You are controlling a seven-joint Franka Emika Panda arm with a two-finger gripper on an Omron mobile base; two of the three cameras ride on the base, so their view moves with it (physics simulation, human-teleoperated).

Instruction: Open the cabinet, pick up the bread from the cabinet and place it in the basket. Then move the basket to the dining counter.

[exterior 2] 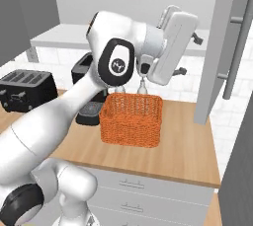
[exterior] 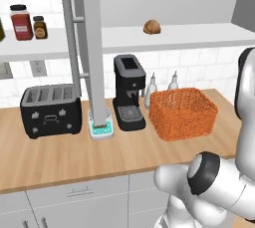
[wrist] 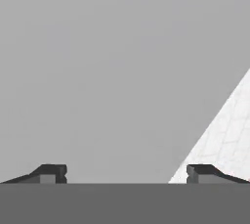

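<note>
The cabinet [exterior: 94,48] stands open, one door edge-on beside the toaster [exterior: 51,110], and the bread [exterior: 152,27] sits alone on its white shelf [exterior: 174,35], above and a little left of the basket [exterior: 183,113]. The orange basket rests on the wooden counter [exterior: 60,157] next to the coffee machine [exterior: 128,92], with two small bottles [exterior: 151,88] just behind it and two jars [exterior: 21,22] at the shelf's left end. The gripper [wrist: 126,173] is raised above the basket and faces the open right-hand cabinet door, its fingers [wrist: 49,173] spread wide with nothing between them.
</note>
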